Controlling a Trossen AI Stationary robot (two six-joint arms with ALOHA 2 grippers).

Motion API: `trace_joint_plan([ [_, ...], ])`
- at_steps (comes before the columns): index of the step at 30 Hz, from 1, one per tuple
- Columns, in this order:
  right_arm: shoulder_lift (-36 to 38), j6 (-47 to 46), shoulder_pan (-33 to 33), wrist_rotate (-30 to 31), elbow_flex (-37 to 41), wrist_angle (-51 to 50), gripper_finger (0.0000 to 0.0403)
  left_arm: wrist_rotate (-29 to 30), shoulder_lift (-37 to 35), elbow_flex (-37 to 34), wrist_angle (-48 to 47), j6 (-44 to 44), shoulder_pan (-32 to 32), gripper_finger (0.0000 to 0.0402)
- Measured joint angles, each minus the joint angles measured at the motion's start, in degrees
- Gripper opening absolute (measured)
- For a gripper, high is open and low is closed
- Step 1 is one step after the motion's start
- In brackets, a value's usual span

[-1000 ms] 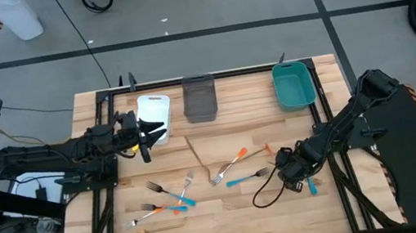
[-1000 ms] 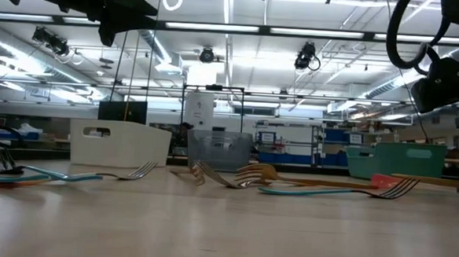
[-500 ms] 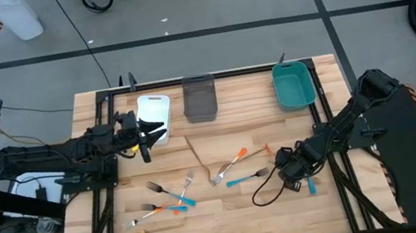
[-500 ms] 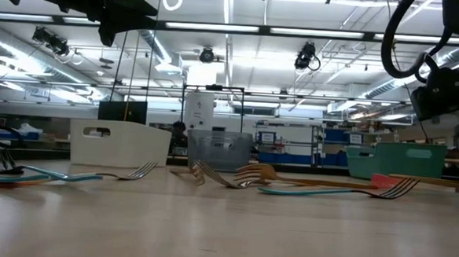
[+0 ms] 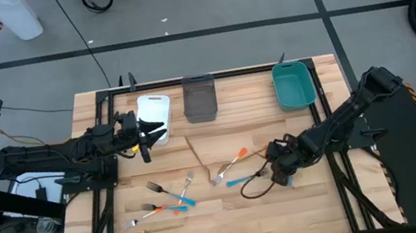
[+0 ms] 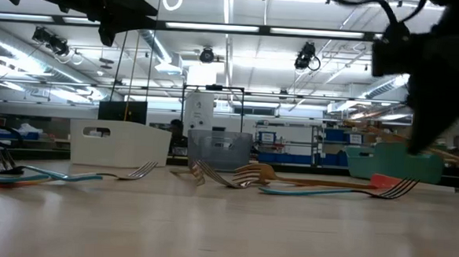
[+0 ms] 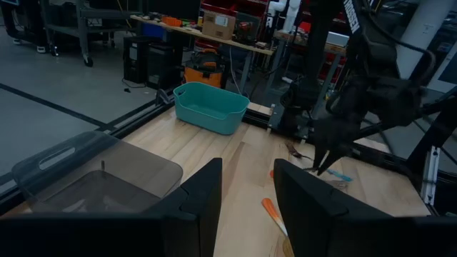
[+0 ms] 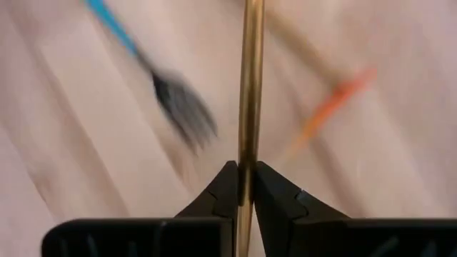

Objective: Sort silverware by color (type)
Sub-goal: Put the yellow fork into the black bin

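Right gripper (image 8: 243, 187): clamped on a gold utensil (image 8: 250, 86), above the table (image 5: 290, 220) near a blue fork (image 5: 248, 177).
Left gripper (image 7: 246, 207): fingers parted, empty, beside the white bin (image 5: 153, 108).

A robotics lab: strip ceiling lights (image 6: 219, 27), stocked shelving (image 6: 292, 140), wooden table (image 5: 206, 216).
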State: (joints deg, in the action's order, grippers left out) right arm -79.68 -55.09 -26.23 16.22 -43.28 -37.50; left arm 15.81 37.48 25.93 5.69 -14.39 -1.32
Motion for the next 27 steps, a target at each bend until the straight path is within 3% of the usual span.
trace_joint_plan([
  [10,0.2,11.5,4.3,9.9,0.9,18.6,0.0041,0.0,0.0,0.0,0.0,0.1,0.0,0.0137],
  [17,0.2,16.9,5.5,16.8,1.1,26.1,0.0042,0.0,0.0,0.0,-0.1,0.1,0.0,0.0137],
  [27,0.2,24.0,7.2,20.4,1.1,38.5,0.0042,0.0,0.0,0.0,0.0,0.0,0.0,0.0137],
])
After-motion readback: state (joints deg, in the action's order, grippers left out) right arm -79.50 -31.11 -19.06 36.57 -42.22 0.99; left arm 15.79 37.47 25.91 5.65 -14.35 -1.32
